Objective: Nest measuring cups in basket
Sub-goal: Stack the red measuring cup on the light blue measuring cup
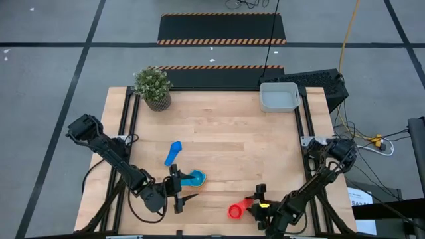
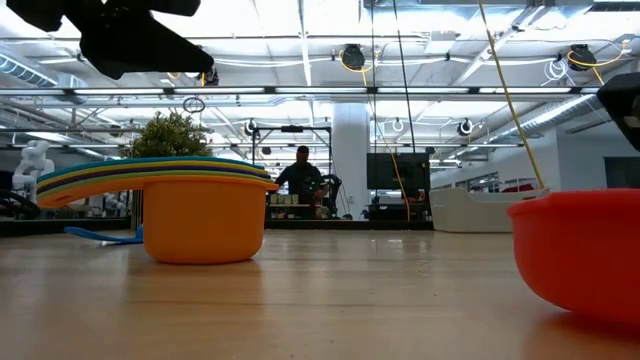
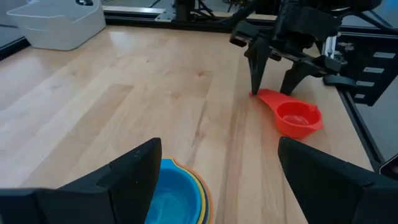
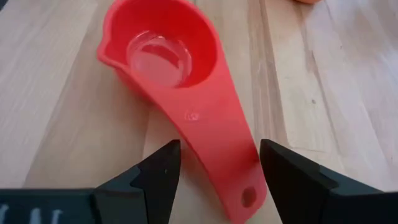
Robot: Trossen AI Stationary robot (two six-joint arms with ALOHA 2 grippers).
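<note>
A red measuring cup [image 1: 235, 211] [image 4: 163, 50] lies upright on the table near its near edge. My right gripper [image 1: 257, 202] [image 4: 219, 152] is open, with one finger on either side of the cup's flat handle [image 4: 214, 134]. A nested stack of cups [image 1: 194, 178] [image 2: 200, 215], orange outermost and light blue innermost, stands on the table. My left gripper [image 1: 178, 189] [image 3: 219, 148] is open and hovers just above and beside the stack. A single blue cup [image 1: 174, 151] lies farther in. The light-grey basket [image 1: 279, 98] [image 3: 56, 25] sits at the far right corner.
A potted green plant [image 1: 154, 86] stands at the far left corner. Bare wood lies between the cups and the basket. A person shows in the room beyond the table in the low view.
</note>
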